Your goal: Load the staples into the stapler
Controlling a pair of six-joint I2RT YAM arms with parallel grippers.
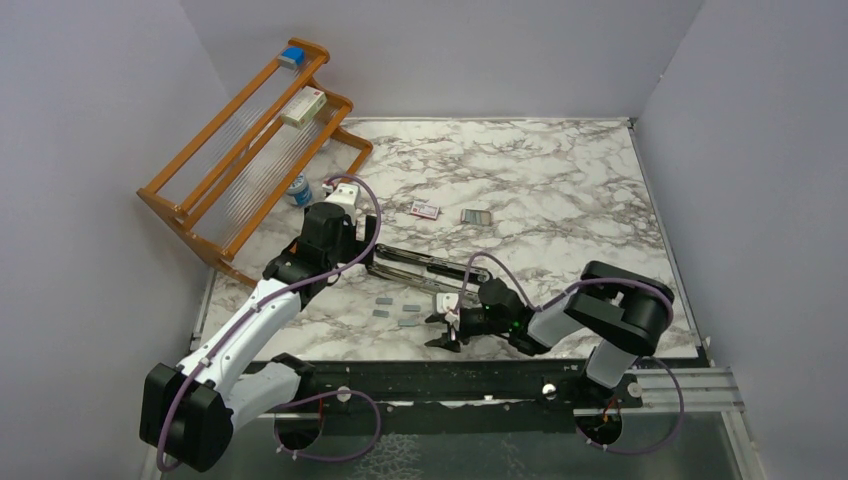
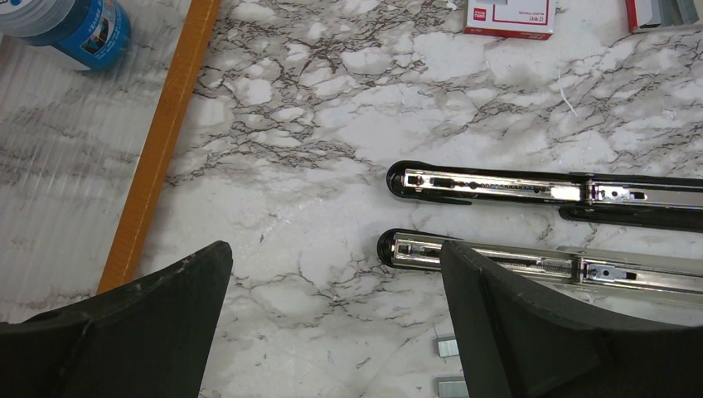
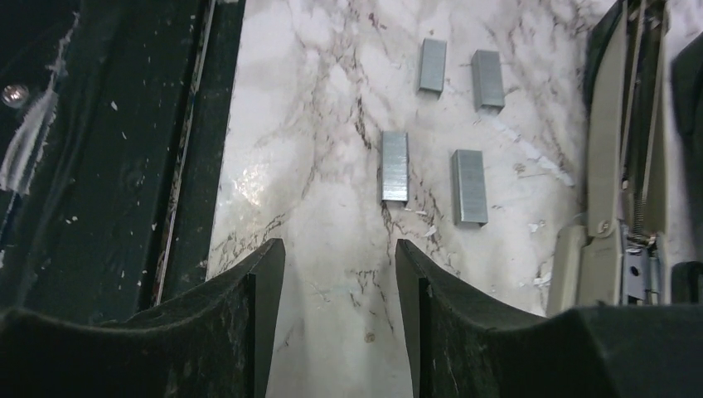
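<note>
A black stapler (image 1: 425,268) and a grey one lie open side by side in mid-table, and both show their silver rails (image 2: 530,186). Several staples (image 1: 396,311) lie as short grey strips just in front of them, and they also show in the right wrist view (image 3: 395,166). My left gripper (image 2: 336,253) hangs open over the staplers' left ends (image 1: 362,258), and one finger (image 2: 497,315) covers part of the nearer rail. My right gripper (image 3: 340,249) is open over bare marble just short of the strips (image 1: 440,330). Nothing is between its fingers.
A small red-and-white packet (image 1: 425,209) and a grey tray (image 1: 476,216) lie behind the staplers. An orange rack (image 1: 250,150) at the back left holds a white-and-red box (image 1: 303,105), with a blue-and-white bottle (image 1: 298,190) beside it. The black table edge (image 3: 108,149) runs close to my right gripper.
</note>
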